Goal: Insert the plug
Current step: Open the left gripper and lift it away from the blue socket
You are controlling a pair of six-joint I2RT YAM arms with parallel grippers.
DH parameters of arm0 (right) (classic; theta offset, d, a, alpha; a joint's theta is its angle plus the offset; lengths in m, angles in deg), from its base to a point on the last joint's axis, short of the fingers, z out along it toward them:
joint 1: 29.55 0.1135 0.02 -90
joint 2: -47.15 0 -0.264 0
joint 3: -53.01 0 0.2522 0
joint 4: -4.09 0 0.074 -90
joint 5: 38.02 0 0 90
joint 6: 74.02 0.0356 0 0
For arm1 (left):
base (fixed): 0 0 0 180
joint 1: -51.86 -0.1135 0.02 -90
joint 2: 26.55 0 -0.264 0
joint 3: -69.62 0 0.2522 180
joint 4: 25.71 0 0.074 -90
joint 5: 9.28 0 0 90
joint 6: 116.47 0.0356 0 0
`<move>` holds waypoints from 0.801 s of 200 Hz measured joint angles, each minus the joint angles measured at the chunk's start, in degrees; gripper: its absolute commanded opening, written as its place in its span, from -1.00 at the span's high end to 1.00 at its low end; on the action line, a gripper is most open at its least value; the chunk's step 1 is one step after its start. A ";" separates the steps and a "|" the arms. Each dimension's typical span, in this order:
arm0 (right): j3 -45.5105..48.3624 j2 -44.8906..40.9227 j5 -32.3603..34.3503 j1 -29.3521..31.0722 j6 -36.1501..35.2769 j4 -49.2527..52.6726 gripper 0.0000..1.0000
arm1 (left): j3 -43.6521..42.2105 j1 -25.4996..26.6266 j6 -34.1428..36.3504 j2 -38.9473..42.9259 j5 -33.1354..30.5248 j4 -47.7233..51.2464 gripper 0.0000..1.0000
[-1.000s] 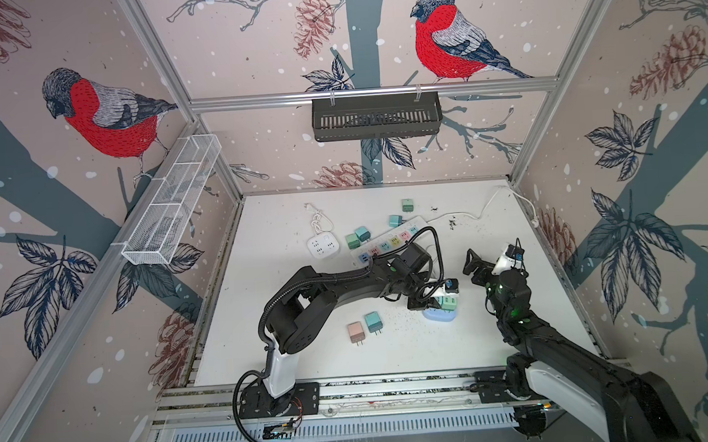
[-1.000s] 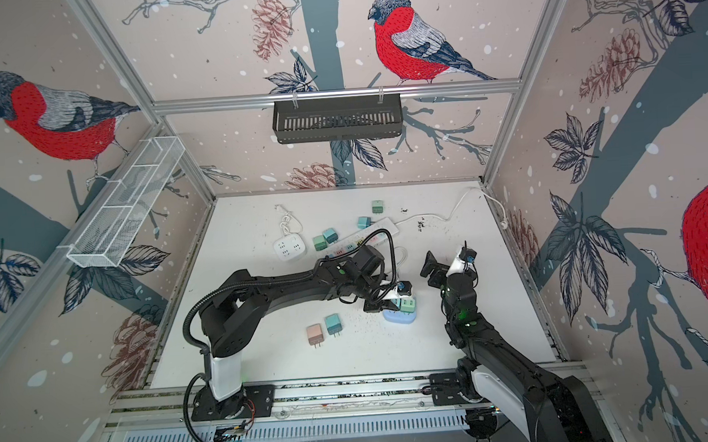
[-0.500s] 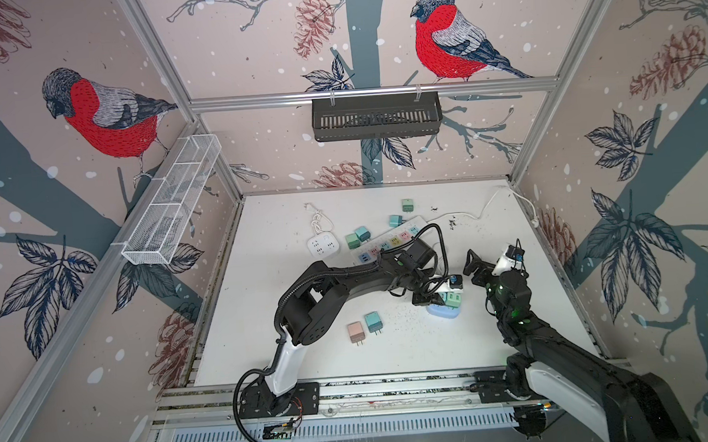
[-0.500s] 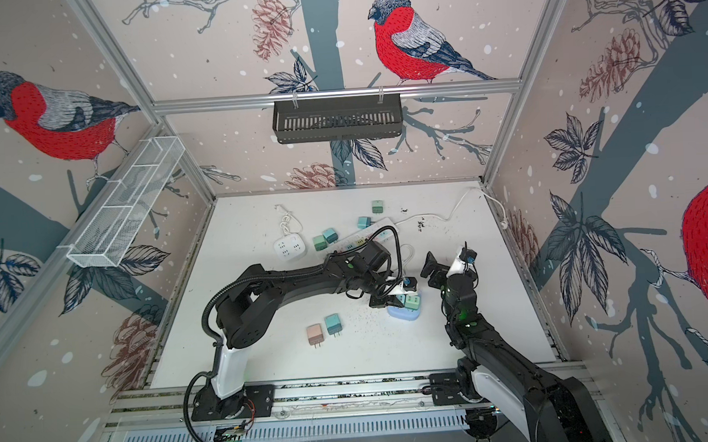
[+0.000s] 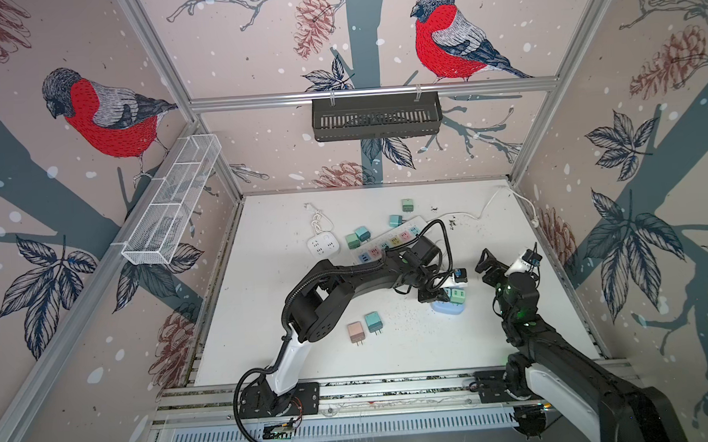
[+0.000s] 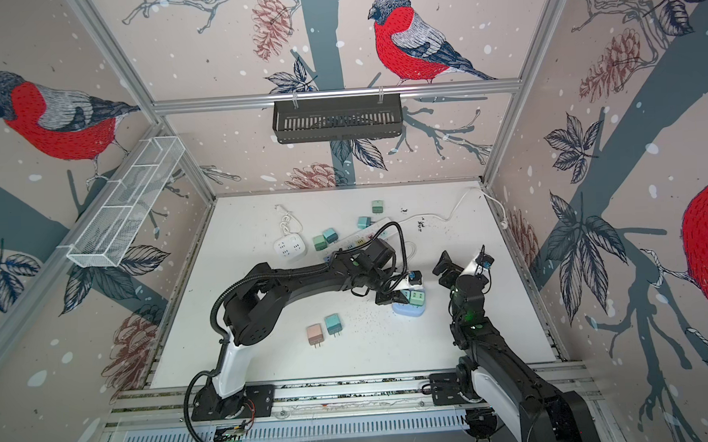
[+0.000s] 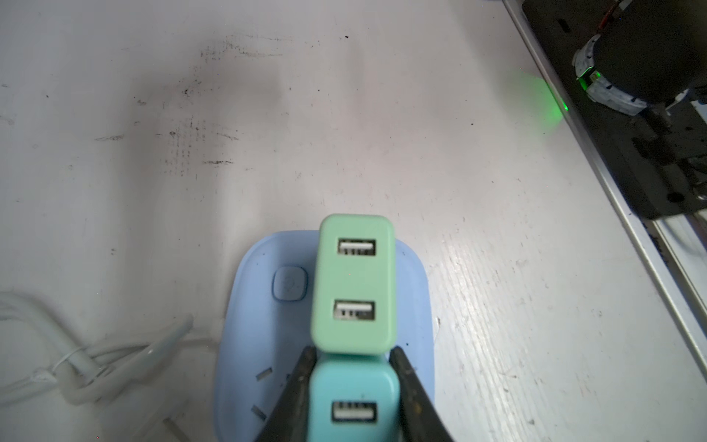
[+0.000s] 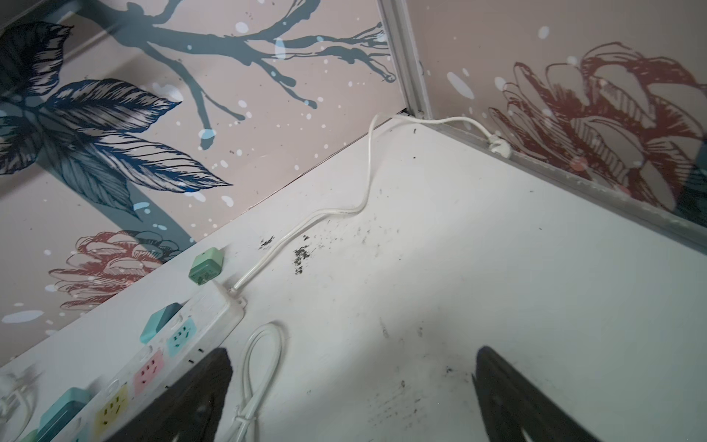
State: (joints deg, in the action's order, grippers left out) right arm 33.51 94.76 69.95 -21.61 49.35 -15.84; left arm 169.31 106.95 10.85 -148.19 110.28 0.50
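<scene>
Elbow swung right; my left gripper (image 7: 352, 354) flanks teal plug (image 7: 354, 386) to seat it in blue socket (image 7: 252, 302), clamp unclear; right gripper (image 8: 354, 354) gaping

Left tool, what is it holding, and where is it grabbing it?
The left tool pinches the teal plug by its two opposite sides, beside the green plug on the blue power strip.

Legible markings: none. The mint charger (image 7: 354, 283), the teal plug (image 7: 354, 386), the blue socket block (image 7: 415, 306) and the white power strip (image 8: 208, 315) show no readable lettering, and the faint embossed mark on the block's button (image 7: 289, 284) is too blurred to make out.
</scene>
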 measured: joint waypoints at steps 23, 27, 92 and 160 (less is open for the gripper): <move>0.87 -1.97 0.00 -0.81 1.31 1.07 -0.99 | -4.04 -0.15 -2.51 2.21 -3.04 -0.92 -0.41; 1.03 -2.27 0.00 -0.90 1.38 1.11 -0.99 | -5.25 -0.15 -3.04 3.26 -3.43 -1.49 -0.48; -3.78 -1.66 -1.49 -1.20 3.52 8.15 -0.99 | -27.30 -0.13 -10.62 28.24 -10.16 -19.93 -0.97; -16.57 -2.97 -4.04 18.21 2.43 22.95 -0.72 | -54.95 -3.58 -29.77 57.42 -32.04 -50.36 -0.97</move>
State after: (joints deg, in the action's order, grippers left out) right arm 16.94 91.79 65.91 -3.40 51.77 7.11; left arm 114.37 103.36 -18.92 -90.77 78.24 -49.86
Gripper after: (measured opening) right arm 0.913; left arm 0.986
